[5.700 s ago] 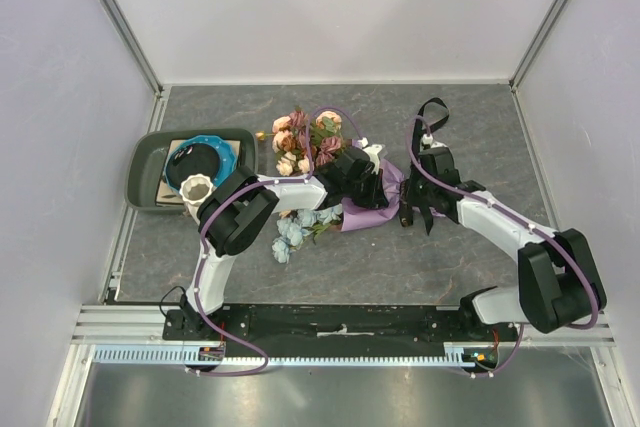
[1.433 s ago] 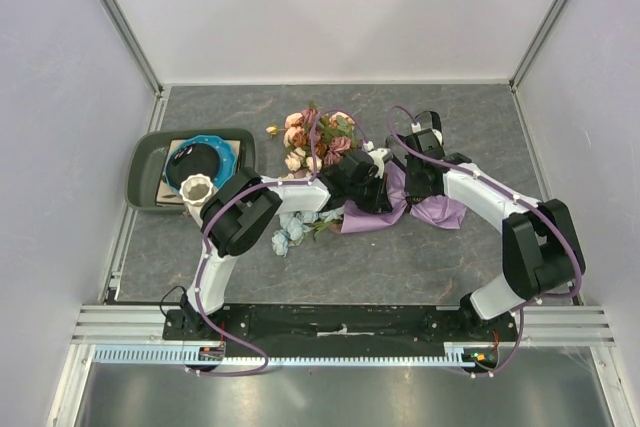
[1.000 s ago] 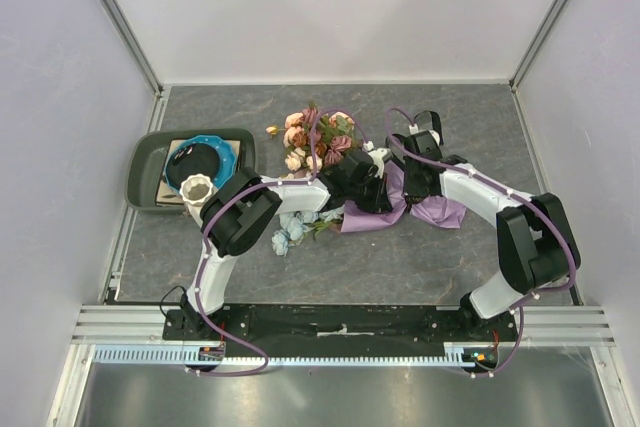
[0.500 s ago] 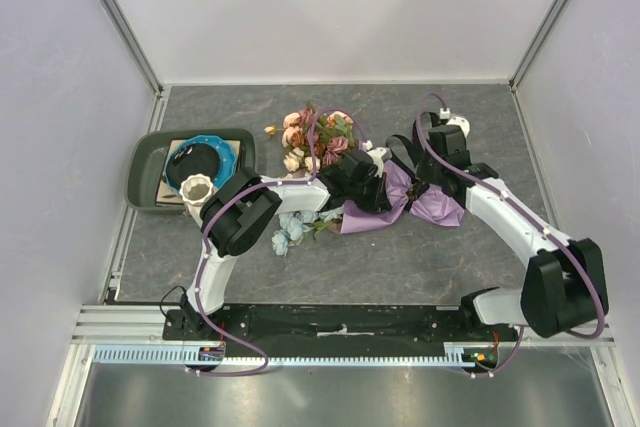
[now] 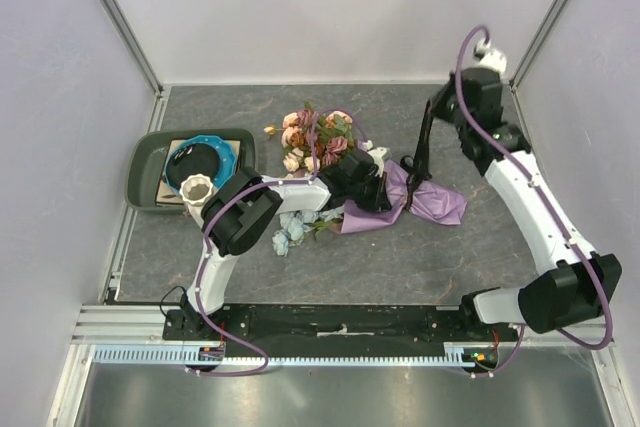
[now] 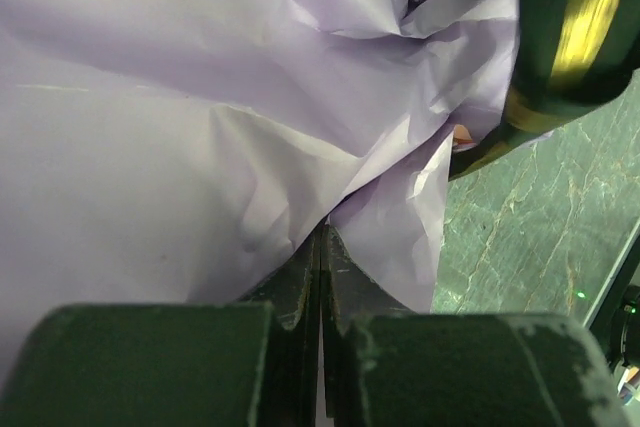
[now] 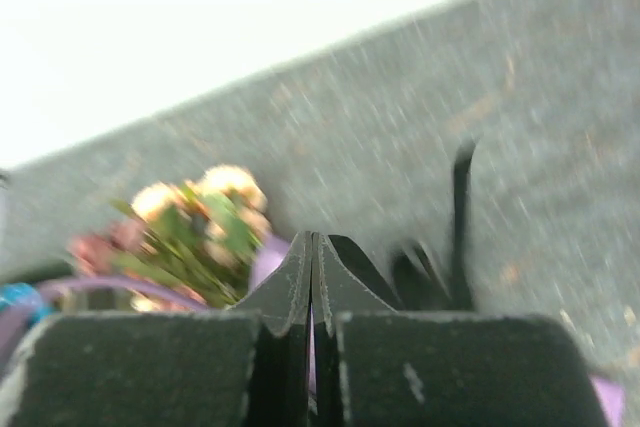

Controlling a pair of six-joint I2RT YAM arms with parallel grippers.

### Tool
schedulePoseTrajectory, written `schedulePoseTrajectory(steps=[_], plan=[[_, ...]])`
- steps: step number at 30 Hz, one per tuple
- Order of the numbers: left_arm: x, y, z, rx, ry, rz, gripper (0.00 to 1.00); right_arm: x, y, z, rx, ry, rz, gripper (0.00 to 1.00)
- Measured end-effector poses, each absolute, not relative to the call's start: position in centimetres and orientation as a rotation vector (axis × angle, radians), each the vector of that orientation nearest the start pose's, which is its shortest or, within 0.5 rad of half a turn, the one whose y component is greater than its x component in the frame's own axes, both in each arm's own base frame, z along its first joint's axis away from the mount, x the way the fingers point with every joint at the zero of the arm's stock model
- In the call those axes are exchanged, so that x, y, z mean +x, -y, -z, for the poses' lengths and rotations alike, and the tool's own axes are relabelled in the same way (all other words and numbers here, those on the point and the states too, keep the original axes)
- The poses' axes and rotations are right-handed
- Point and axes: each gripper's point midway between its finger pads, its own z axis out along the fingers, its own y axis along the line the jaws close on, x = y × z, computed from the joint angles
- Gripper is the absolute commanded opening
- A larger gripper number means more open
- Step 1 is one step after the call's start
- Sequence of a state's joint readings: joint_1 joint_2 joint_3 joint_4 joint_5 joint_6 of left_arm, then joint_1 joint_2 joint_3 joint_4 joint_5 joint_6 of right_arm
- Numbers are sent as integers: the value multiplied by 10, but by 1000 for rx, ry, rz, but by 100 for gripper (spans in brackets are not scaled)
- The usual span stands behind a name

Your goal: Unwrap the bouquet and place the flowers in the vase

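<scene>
The bouquet [image 5: 425,205] lies mid-table, its purple paper [image 6: 200,127] crumpled. The flowers [image 5: 320,137] fan out from its left end, blurred in the right wrist view [image 7: 200,217]. A few light blue flowers [image 5: 293,228] lie loose nearer the front. My left gripper [image 5: 378,185] is shut on a fold of the paper [image 6: 322,232]. My right gripper [image 5: 434,109] is raised at the back right, jaws together [image 7: 313,239], with the black ribbon [image 5: 421,152] running taut from it down to the bouquet. The white ribbed vase [image 5: 198,190] stands at the left.
A dark green tray [image 5: 143,162] at the left holds a blue dish [image 5: 205,159] on a flat block; the vase stands at its near right corner. White walls with metal rails close in the back and both sides.
My right arm has swung up and back to the right, drawing the black ribbon out from the bouquet. The left arm and the paper have stayed put.
</scene>
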State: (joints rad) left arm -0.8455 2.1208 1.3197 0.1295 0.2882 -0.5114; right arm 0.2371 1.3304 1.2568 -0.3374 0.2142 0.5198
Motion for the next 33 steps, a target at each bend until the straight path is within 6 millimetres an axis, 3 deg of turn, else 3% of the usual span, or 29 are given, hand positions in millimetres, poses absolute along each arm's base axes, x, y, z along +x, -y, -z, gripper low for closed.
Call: schedulePoseTrajectory(steps=[4, 7, 10, 17, 20, 27, 33], plan=[[306, 447, -28, 565, -2358, 1005, 2, 436, -86, -385, 408, -1735, -353, 0], [310, 448, -28, 560, -2354, 1003, 2, 439, -85, -461, 395, -1594, -393, 0], [315, 450, -27, 553, -2351, 1000, 2, 432, -80, -532, 375, -1458, -405, 0], [327, 450, -27, 534, -2344, 998, 2, 390, -51, -649, 359, -1183, -332, 0], [332, 450, -26, 528, -2343, 1003, 2, 357, -29, -682, 381, -1073, -268, 0], [343, 449, -26, 511, -2344, 999, 2, 273, 29, -733, 484, -850, -75, 0], [345, 450, -26, 514, -2360, 980, 2, 219, 69, -744, 583, -751, 88, 0]])
